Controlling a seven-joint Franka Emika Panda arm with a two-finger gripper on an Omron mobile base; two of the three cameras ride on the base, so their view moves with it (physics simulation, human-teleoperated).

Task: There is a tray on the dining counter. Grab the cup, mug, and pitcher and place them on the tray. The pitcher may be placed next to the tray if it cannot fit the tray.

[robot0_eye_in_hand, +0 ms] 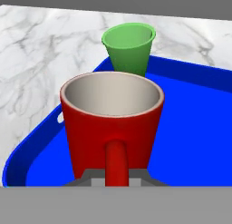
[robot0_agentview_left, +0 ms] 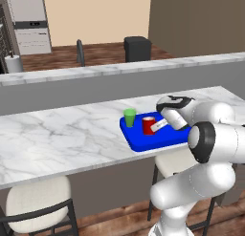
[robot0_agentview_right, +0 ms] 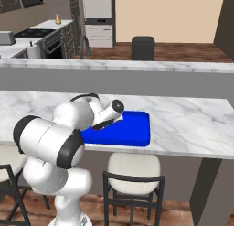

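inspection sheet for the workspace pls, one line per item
Surface: dining counter, white marble, raised grey ledge behind.
Job's things: tray on the counter near its front edge; cup upright at the tray's far left corner; mug upright over the tray, handle toward the arm. Pitcher: nothing seen on the counter.
Clutter: nothing seen.
Grippers: end effector shut on the mug's handle.
Cables: nothing seen.
Surroundings: stools under the counter; kitchen behind.

You get flat, even rendered light, soft shadows, slightly coarse edges, no glare or blur anywhere.
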